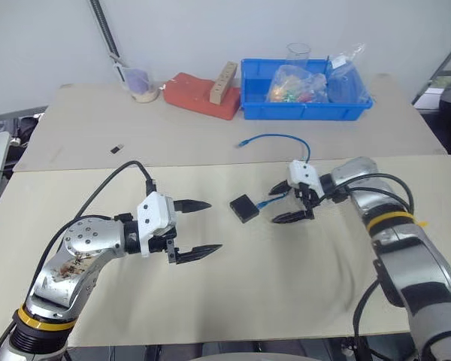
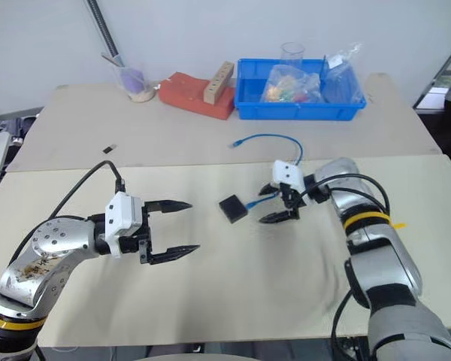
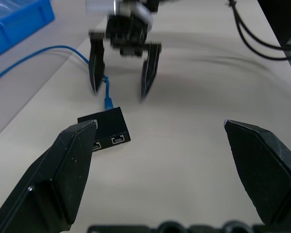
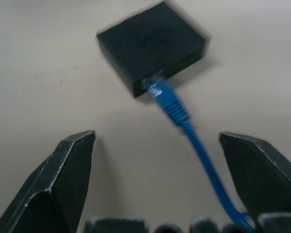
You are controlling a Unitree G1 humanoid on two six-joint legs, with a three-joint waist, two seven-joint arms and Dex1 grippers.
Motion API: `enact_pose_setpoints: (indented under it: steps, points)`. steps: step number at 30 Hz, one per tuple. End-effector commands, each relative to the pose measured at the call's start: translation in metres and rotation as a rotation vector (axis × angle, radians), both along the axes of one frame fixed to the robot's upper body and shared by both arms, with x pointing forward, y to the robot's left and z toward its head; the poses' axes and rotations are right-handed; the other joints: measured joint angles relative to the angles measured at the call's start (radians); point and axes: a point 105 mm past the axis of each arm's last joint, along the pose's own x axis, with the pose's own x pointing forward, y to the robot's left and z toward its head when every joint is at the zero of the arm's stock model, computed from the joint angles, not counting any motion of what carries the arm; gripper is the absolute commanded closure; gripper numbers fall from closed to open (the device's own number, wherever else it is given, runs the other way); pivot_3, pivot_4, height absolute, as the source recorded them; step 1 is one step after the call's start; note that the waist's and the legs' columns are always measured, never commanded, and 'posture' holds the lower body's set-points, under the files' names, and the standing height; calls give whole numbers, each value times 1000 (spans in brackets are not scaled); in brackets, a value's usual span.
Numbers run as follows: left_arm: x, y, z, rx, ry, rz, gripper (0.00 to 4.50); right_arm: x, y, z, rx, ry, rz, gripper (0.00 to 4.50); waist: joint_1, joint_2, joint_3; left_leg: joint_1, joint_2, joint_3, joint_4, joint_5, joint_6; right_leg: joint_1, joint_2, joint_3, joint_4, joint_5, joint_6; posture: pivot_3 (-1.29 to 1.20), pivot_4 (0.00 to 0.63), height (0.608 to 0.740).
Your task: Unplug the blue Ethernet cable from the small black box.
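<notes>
I have the right gripper point(image 1: 292, 203), jaws apart, straddling the blue cable point(image 4: 177, 109) still plugged into the black box point(image 1: 243, 207) mid-table, and the left gripper point(image 1: 199, 228) open to steady it.

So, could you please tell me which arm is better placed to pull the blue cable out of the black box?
The right. Its open claw already straddles the blue cable beside the plug in the black box. The left claw, also open, sits on the box's far side, away from the cable.
</notes>
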Motion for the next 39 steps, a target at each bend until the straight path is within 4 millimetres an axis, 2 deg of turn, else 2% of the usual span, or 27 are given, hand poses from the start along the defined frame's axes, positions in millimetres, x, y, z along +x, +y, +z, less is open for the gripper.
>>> enact_pose_setpoints:
  steps: [1, 2, 5, 10, 15, 16, 19, 21, 23, 25, 28, 34, 39]
  points:
    - [-9, -3, 15, -25, -66, -9, 34, 3, 1, -1, -42, -17, 31, 0, 0, 0, 0, 0, 0, 0, 0, 0, 0, 0, 0, 0, 0, 0, 0, 0, 150, 740]
    - [-10, -3, 15, -26, -65, -7, 34, 4, 3, 0, -49, -24, 38, 0, 1, 0, 0, 1, 0, 0, 0, 0, 0, 1, 0, 0, 0, 0, 0, 0, 150, 740]
    - [-11, -3, 16, -24, -69, 7, 0, 5, 12, 3, -47, -21, 69, 852, 0, 0, 0, 6, 0, -1, 0, 0, 0, 5, 1, 0, 1, 0, 0, 0, 150, 740]
    - [-10, -1, 17, -22, -67, 17, 0, 2, 22, 2, -30, -2, 113, 2616, -5, 0, 0, 7, 1, -1, -2, 0, 0, 6, 1, -1, 0, 0, 0, 0, 150, 740]
    - [-9, 1, 15, -19, -53, 18, 0, 0, 20, -1, -25, 3, 114, 4310, -5, 0, 0, 7, 0, -2, -3, 0, 0, 6, 1, -1, 0, 0, 0, 0, 150, 740]
    - [-8, 2, 15, -21, -48, 21, 0, 0, 18, -1, -26, 2, 113, 4465, -5, 0, 0, 7, 0, -2, -3, 0, 0, 6, 1, -1, 0, 0, 0, 0, 150, 740]
    - [-2, 6, 14, -36, -29, 49, 0, 3, 12, 5, -7, -26, 93, 4465, -5, 0, 0, 7, 0, -2, -3, 0, 0, 6, 1, -1, 0, 0, 0, 0, 150, 740]
    - [11, 13, 16, -115, 48, 135, 0, 7, 8, 18, 24, -120, 89, 4465, -1, 0, 0, 7, 0, -2, -3, 0, 0, 6, 1, -1, 0, 0, 0, 0, 150, 740]
    - [27, 24, 17, -252, 202, 236, 0, 12, 11, 40, 85, -303, 101, 4465, 7, 0, 0, 7, 0, -3, -2, 0, 0, 6, 0, -1, 0, 0, 0, 0, 150, 740]
    - [33, 28, 15, -348, 348, 259, 0, 15, 16, 63, 130, -557, 109, 4465, 8, 0, 0, 6, 0, -4, -1, 0, 0, 6, 0, -1, 1, 0, 0, 0, 150, 740]
    - [39, 28, 16, -428, 474, 236, 0, 6, 23, 81, 142, -836, 142, 4465, 7, 0, 0, 6, 0, -5, -1, 0, 0, 5, 0, -1, 6, 0, 0, 0, 150, 740]
    - [62, 13, 22, -463, 520, 179, 0, -29, 42, 84, 132, -1112, 272, 4465, 15, 0, 0, 4, -1, -4, 1, 0, 0, 5, 0, -2, 8, 0, 0, 0, 150, 740]
    - [79, 1, 19, -431, 496, 132, 0, -37, 52, 86, 141, -1182, 277, 4465, 13, 0, 0, 4, -2, -3, 2, 0, -1, 5, 0, -2, 5, 0, 0, 0, 150, 740]
